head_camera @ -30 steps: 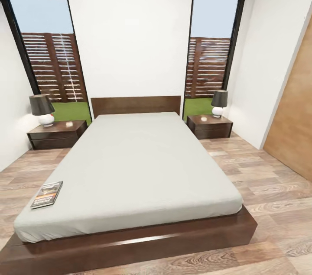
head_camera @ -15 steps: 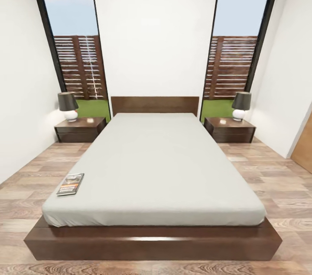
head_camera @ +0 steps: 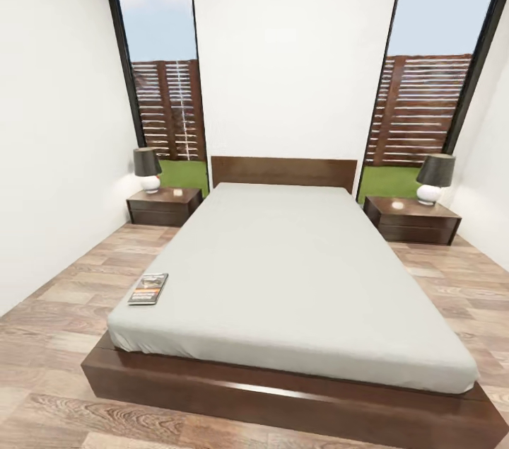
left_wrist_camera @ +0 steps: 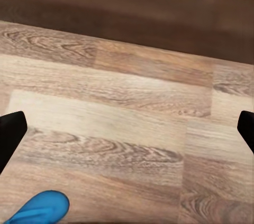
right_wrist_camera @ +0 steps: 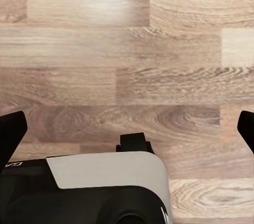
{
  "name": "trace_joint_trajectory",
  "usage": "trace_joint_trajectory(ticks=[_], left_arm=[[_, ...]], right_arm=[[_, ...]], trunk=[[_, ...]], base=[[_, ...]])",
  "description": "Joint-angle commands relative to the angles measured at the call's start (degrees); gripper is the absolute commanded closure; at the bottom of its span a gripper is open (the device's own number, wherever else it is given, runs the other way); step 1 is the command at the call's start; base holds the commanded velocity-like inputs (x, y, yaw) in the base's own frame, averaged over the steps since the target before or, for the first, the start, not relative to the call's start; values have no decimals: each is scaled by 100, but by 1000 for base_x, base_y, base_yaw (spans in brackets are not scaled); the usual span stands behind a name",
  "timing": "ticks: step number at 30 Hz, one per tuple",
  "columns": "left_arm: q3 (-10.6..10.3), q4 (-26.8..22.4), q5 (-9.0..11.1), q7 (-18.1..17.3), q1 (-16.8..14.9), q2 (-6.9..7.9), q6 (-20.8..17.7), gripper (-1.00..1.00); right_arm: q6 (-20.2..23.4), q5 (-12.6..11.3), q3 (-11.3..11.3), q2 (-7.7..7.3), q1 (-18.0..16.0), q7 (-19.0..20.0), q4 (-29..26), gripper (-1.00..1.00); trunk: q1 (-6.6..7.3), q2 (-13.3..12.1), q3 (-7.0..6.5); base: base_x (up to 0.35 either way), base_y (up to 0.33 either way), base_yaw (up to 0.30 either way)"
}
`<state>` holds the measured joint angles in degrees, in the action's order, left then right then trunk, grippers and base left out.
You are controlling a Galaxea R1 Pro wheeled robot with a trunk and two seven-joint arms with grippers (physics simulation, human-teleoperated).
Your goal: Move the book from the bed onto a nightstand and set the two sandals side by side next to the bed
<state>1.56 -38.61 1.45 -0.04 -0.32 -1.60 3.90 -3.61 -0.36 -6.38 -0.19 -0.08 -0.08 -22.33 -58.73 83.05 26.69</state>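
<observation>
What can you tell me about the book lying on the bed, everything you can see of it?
The book is a small, thin paperback with a dark cover, an orange band, pale lettering too small to read, and a picture in the middle. It lies flat and closed, face up, on the pale grey mattress of the bed, near its foot corner on the left of the head view. Nothing but the mattress touches it.

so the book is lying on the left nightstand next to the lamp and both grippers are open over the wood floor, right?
Not quite. In the head view the book lies on the bed, near the mattress's front left corner, not on the left nightstand, which carries only the lamp. The rest holds: the left gripper and right gripper both have their fingers spread over the wood floor.
</observation>
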Motion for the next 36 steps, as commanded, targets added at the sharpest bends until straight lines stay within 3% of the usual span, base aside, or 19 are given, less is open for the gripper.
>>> trace_joint_trajectory(ticks=[1,36], left_arm=[[11,3,16,1,-3,-3,15,-100],[11,3,15,-1,-3,0,15,-100]], right_arm=[[-17,-5,-12,1,-1,-1,0,-100],[-18,-2,-12,4,-1,-1,0,-100]], trunk=[[0,3,5],[0,3,5]], base=[[0,0,271],[0,0,271]])
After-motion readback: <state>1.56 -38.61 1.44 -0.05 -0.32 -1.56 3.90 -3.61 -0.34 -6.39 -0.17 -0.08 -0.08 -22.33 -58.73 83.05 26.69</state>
